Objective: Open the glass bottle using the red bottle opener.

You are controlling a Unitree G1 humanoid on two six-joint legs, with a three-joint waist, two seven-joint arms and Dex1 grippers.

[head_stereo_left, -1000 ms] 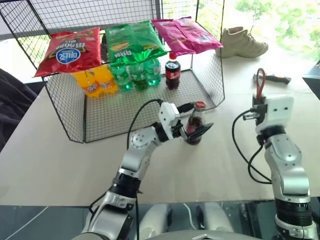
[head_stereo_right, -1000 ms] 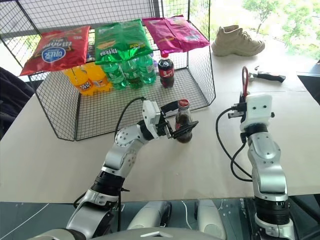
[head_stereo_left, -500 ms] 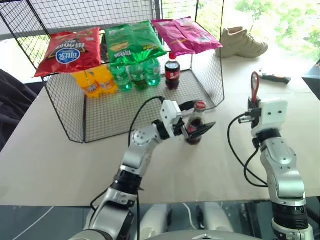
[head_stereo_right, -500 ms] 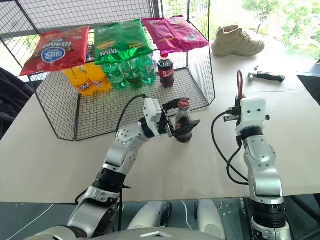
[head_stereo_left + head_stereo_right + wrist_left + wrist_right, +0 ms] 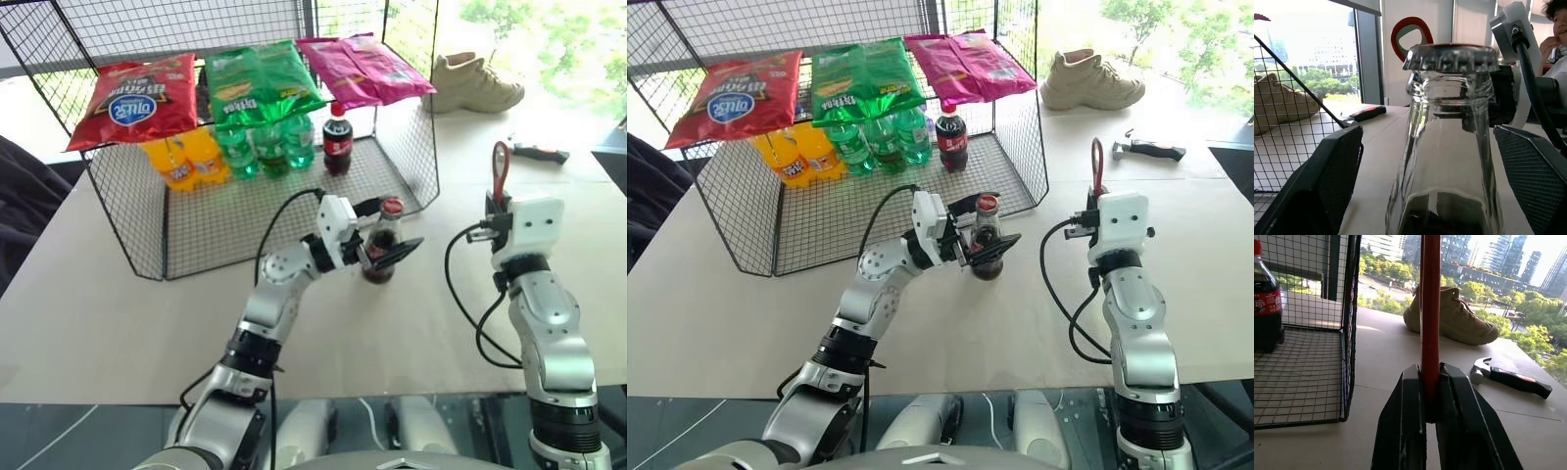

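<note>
Since a second ago the right gripper has shifted slightly toward frame centre, clamped on one flat red bottle opener, ring uppermost, long axis vertical. The left gripper stands wide, fingers flanking one upright, capped slim glass cola bottle mid-frame on the table.

— What is seen to have changed at the right gripper?
— It has been shifted a little leftward, nearer the glass bottle; the red bottle opener clamped in it has been carried along, upright.

— And the left gripper?
— It has been moved slightly rightward, with its fingers still wide open around the bottle.
</note>
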